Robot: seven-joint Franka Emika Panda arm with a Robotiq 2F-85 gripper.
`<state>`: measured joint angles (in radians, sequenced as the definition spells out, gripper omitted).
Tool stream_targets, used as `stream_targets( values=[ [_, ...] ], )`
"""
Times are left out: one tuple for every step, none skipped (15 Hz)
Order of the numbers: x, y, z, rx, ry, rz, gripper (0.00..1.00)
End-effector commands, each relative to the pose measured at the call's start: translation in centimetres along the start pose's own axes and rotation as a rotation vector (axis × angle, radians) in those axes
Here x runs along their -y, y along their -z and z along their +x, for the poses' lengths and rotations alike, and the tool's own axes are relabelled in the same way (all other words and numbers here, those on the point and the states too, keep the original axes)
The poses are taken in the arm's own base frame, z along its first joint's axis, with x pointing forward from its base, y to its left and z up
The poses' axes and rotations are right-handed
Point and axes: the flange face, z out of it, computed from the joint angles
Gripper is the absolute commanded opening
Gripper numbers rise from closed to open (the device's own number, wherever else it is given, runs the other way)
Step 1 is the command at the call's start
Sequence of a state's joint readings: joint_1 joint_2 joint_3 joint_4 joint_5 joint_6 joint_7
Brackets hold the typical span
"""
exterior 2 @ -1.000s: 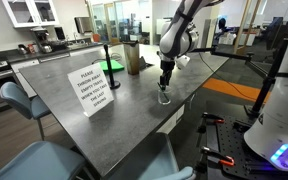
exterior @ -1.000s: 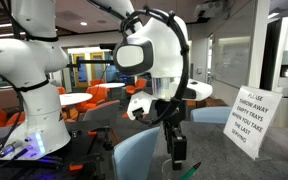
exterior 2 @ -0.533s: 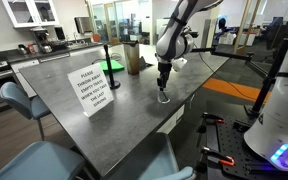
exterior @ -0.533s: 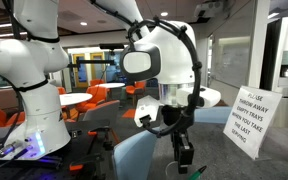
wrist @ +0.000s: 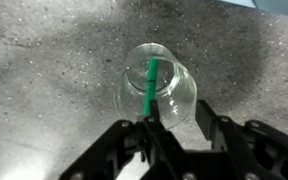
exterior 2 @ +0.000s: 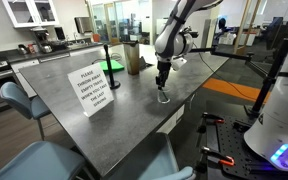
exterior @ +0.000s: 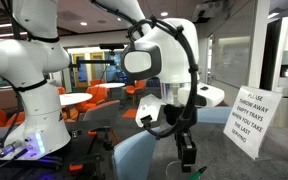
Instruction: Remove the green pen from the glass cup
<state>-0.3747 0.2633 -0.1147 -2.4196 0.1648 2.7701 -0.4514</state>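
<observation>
The glass cup (wrist: 164, 92) stands on the grey speckled table (wrist: 44, 70), clear with a round rim. The green pen (wrist: 149, 88) stands inside it, leaning against the rim toward my gripper. My gripper (wrist: 180, 118) is open just above the cup, its two black fingers straddling the near side of the rim; the left finger is close beside the pen. In an exterior view the gripper (exterior 2: 163, 78) hangs straight over the cup (exterior 2: 164, 98) near the table's edge. In an exterior view the cup shows below the gripper (exterior: 188, 152).
A white printed sign (exterior 2: 92, 88) stands on the table to one side; it also shows in an exterior view (exterior: 246, 120). A dark container (exterior 2: 134, 58) and a black-based stand (exterior 2: 109, 66) are at the table's far end. A chair (exterior 2: 19, 100) is by the table.
The wrist has turned and the gripper has come slightly lower over the cup. The cup and pen have shifted slightly.
</observation>
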Motion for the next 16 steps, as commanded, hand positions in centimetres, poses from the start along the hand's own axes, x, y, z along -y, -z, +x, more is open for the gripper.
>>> stream_targets(
  values=[
    [-1.1,0.7,0.0,-0.022,-0.022,0.023,0.39],
    [-1.4,0.8,-0.1,-0.023,-0.021,0.027,0.43],
    [-1.7,0.8,-0.2,-0.023,-0.028,0.025,0.41],
    [-1.9,0.8,-0.3,-0.024,-0.025,0.027,0.43],
    [-2.0,0.8,-0.4,-0.024,-0.027,0.027,0.43],
    [-2.0,0.6,-0.4,-0.021,-0.026,0.025,0.43],
    [-1.9,0.3,-0.4,-0.014,-0.024,0.027,0.41],
    [-1.9,0.2,-0.3,-0.010,-0.024,0.024,0.39],
    [-1.8,-0.1,-0.3,-0.004,-0.026,0.022,0.34],
    [-1.8,-0.5,-0.2,0.003,-0.027,0.023,0.34],
    [-1.9,-0.9,-0.2,0.010,-0.032,0.019,0.30],
    [-2.0,-1.2,-0.3,0.016,-0.036,0.021,0.31],
    [-2.1,-1.4,-0.3,0.022,-0.038,0.021,0.30],
    [-2.2,-1.7,-0.3,0.026,-0.040,0.020,0.31],
    [-2.3,-1.9,-0.3,0.029,-0.042,0.019,0.30],
    [-2.4,-2.1,-0.2,0.033,-0.043,0.018,0.32]
  ],
)
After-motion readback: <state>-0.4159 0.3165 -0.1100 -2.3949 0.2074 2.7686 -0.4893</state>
